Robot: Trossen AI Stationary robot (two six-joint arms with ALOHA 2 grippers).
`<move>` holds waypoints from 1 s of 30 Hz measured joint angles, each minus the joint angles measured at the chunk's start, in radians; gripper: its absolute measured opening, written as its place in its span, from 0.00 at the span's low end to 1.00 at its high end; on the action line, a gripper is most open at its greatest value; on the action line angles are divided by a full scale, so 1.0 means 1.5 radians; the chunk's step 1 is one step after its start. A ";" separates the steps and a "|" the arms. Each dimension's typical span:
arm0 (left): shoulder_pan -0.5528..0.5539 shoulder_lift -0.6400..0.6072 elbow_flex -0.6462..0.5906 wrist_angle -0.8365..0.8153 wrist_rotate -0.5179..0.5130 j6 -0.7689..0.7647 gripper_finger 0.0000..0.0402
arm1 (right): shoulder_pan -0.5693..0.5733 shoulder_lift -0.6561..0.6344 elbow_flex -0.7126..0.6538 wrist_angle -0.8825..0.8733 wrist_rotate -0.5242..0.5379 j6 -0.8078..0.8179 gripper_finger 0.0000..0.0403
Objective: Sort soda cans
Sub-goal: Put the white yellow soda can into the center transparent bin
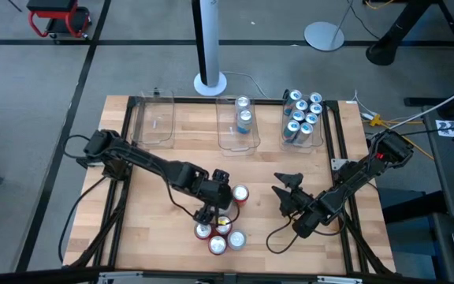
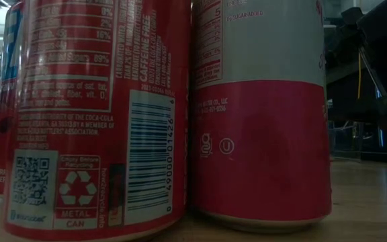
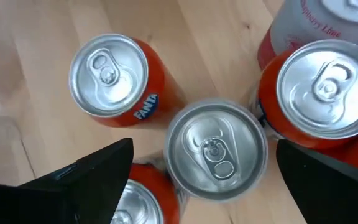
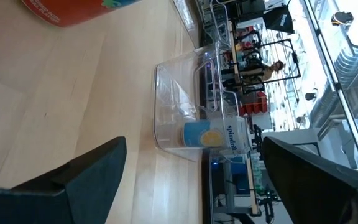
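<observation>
Left claw [image 1: 216,207] is hovering, fingers spread wide, straddling a silver-topped can [image 3: 217,149] directly beneath, apparently lining up a pick; right claw [image 1: 288,192] is waiting nearby, spread too.

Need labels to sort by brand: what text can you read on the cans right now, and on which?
"FANTA": orange can.
"CAFFEINE FREE", "METAL CAN", barcode "49000 01426": red can.
"NO SUGAR ADDED": silver-and-red can.
"...Lime": silver can, start cut off.
"spindr...": teal can in the clear bin.
Nutrition print: too small.
</observation>
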 joint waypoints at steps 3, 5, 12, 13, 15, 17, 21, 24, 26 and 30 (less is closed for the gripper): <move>-0.002 0.005 0.021 0.003 0.001 0.011 0.96 | 0.000 0.000 0.000 0.001 0.010 0.000 0.93; -0.005 0.007 0.023 0.006 0.002 0.022 0.96 | 0.000 0.000 0.000 0.002 0.010 0.000 0.93; -0.007 0.017 0.021 -0.022 0.016 0.020 0.96 | 0.000 0.000 0.000 0.004 0.010 0.000 0.93; -0.008 0.021 0.021 -0.018 0.016 0.020 0.96 | 0.000 0.000 0.000 0.004 0.010 0.000 0.93; -0.010 0.024 0.019 -0.013 0.018 0.031 0.96 | 0.000 0.006 0.000 0.005 0.010 0.000 0.93; -0.011 0.026 0.007 -0.005 0.018 0.040 0.96 | 0.000 0.015 0.000 0.006 0.010 0.000 0.93; -0.011 0.028 -0.004 -0.008 0.018 0.036 0.96 | 0.000 0.033 0.000 0.010 0.010 0.004 0.93; -0.011 0.032 -0.004 0.004 0.018 0.038 0.96 | 0.000 0.035 0.000 0.013 0.010 0.005 0.93; -0.011 0.042 -0.004 0.014 0.026 0.043 0.96 | 0.000 0.036 0.000 0.012 0.010 0.004 0.93; -0.009 0.073 -0.003 0.016 0.030 0.053 0.96 | 0.000 0.036 0.000 0.013 0.010 0.005 0.93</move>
